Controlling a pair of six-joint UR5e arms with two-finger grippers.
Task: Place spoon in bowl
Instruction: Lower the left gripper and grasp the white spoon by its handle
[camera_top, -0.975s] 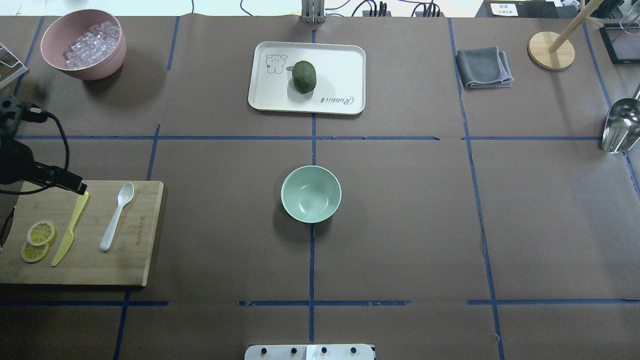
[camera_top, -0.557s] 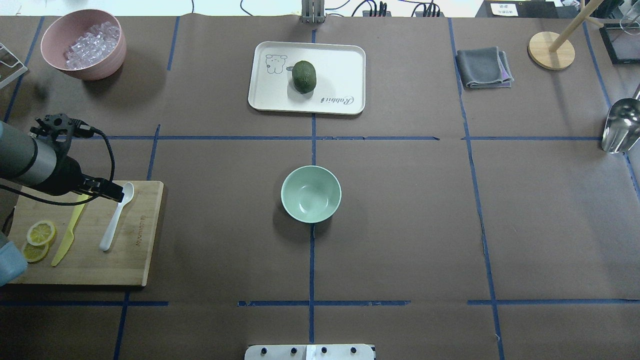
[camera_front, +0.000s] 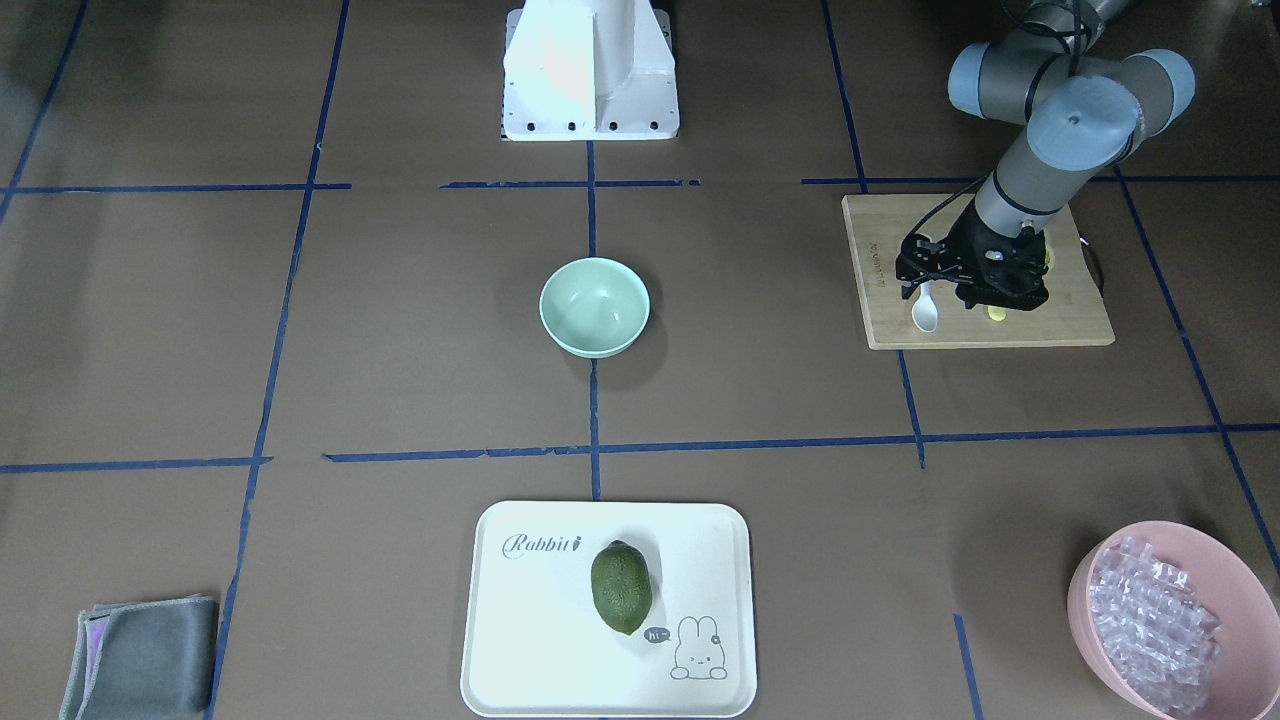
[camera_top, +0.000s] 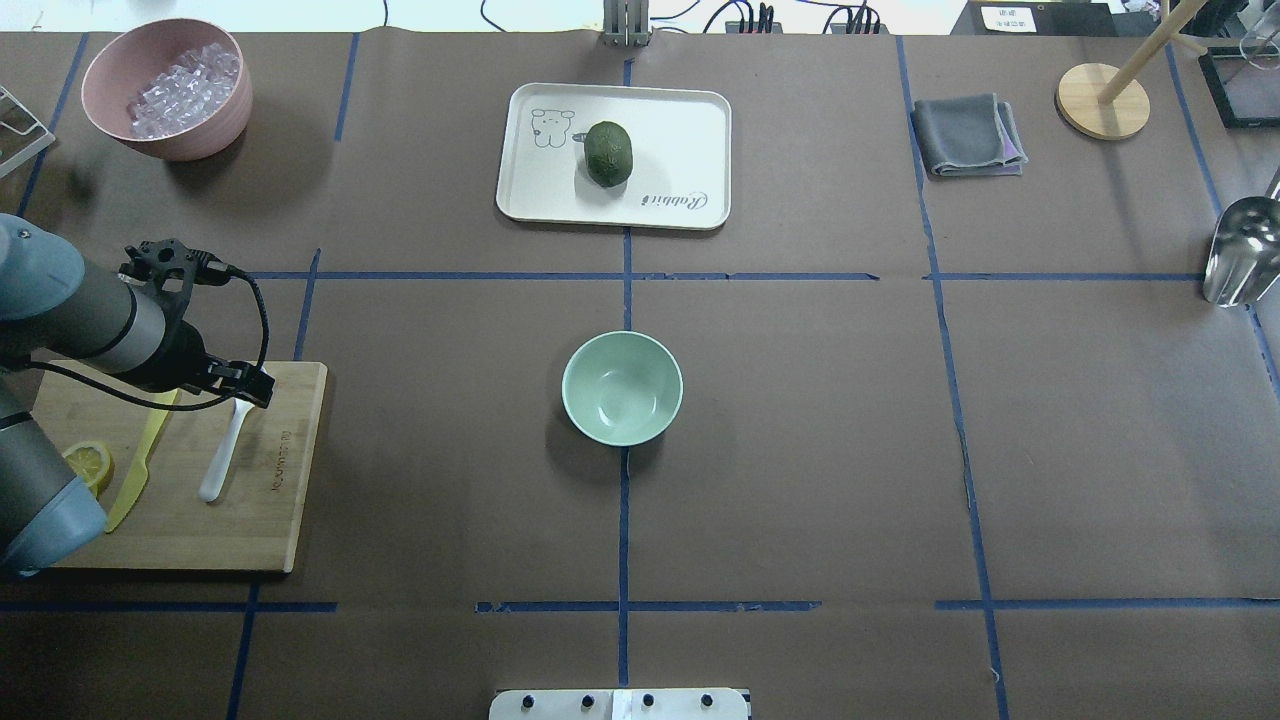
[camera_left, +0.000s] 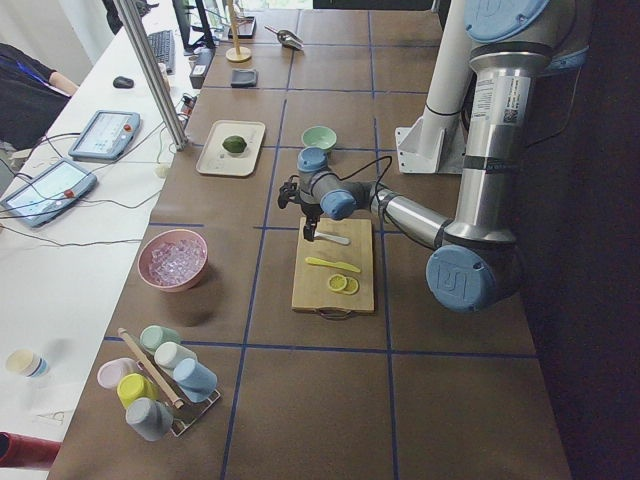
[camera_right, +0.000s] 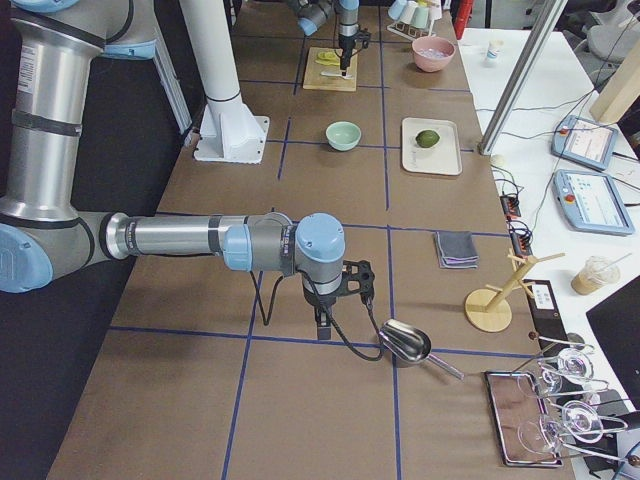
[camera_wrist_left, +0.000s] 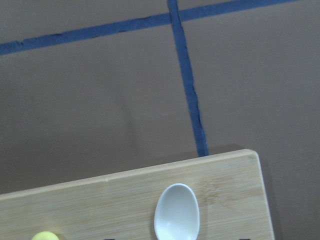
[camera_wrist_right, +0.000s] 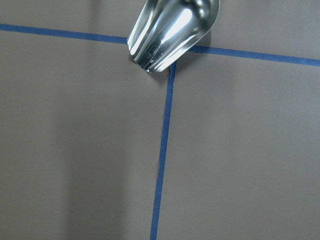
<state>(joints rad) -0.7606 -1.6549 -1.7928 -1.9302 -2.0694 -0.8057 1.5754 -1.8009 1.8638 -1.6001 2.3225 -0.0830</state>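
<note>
The white spoon (camera_top: 222, 455) lies on a wooden cutting board (camera_top: 275, 500) at the left, its scoop pointing away from the robot. The scoop shows in the left wrist view (camera_wrist_left: 177, 212) and the front view (camera_front: 925, 312). My left gripper (camera_top: 250, 385) hangs just above the scoop end, open and holding nothing. The mint-green bowl (camera_top: 622, 388) stands empty at the table's middle, far to the right of the board; it also shows in the front view (camera_front: 594, 305). My right gripper (camera_right: 322, 325) shows only in the right side view, and it is open.
A yellow-green knife (camera_top: 140, 460) and a lemon slice (camera_top: 88, 462) lie on the board left of the spoon. A pink bowl of ice (camera_top: 167, 88) stands far left. A white tray (camera_top: 680, 130) with a green fruit, a grey cloth (camera_top: 966, 135) and a metal scoop (camera_top: 1240, 250) are further off.
My left arm has moved right across the board, from over the knife to over the spoon's scoop. The spoon and bowl have not moved.
</note>
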